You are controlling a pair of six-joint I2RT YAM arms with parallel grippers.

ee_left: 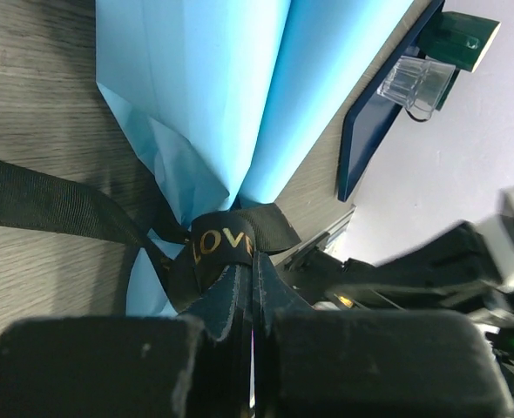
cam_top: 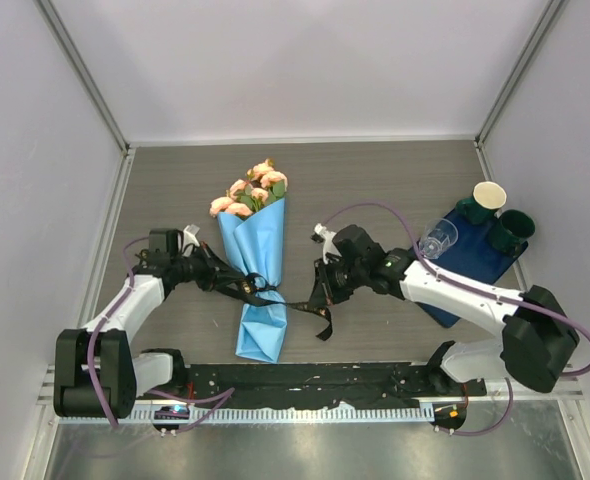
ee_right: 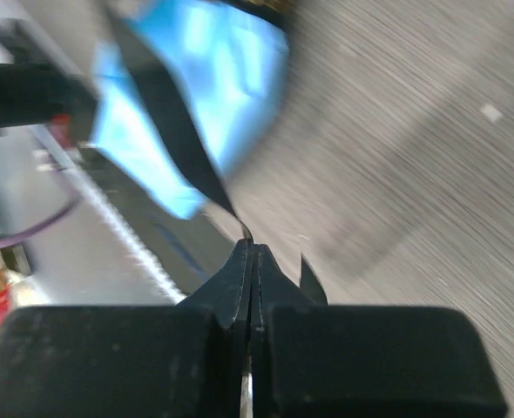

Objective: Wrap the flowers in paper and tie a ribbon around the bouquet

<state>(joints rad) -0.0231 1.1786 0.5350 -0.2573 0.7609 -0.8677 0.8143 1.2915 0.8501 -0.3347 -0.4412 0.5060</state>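
**Top view.** The bouquet (cam_top: 261,275) is a long cone of thin light blue paper (cam_top: 265,240) with pale pink-peach roses (cam_top: 250,195) at its wide end. It lies on the grey wood-grain desk (cam_top: 395,185). Its long axis runs away from me, with the blooms at the far end and the narrow end towards the arm bases. The narrow black ribbon (cam_top: 300,300) with gold lettering crosses that axis in the near half of the cone. The left gripper (cam_top: 237,284) sits at the cone's left edge, right against the band. The right gripper (cam_top: 325,290) stands clear of the cone on its right, with ribbon strung across to it. The right gripper is the nearer of the two.

**Left wrist view.** The left gripper (ee_left: 253,274) is fully closed. Its fingertips are pinched on the ribbon (ee_left: 220,244) where it bands the gathered paper (ee_left: 231,96). One tail runs off to the left over the desk.

**Right wrist view.** This view is blurred. The right gripper (ee_right: 250,257) is fully closed. A dark strip of ribbon (ee_right: 183,148) leads from the paper (ee_right: 205,78) into the fingertips, so I judge that a tail is held there.

**Finding.** I judge the coming move to be the right gripper letting go of the tail to take a new grip. Tightening the tie turns on the ribbon lying crosswise to the cone. The pull should therefore go left and right, straight apart. A pull along the bouquet may slide the band towards the narrow end.
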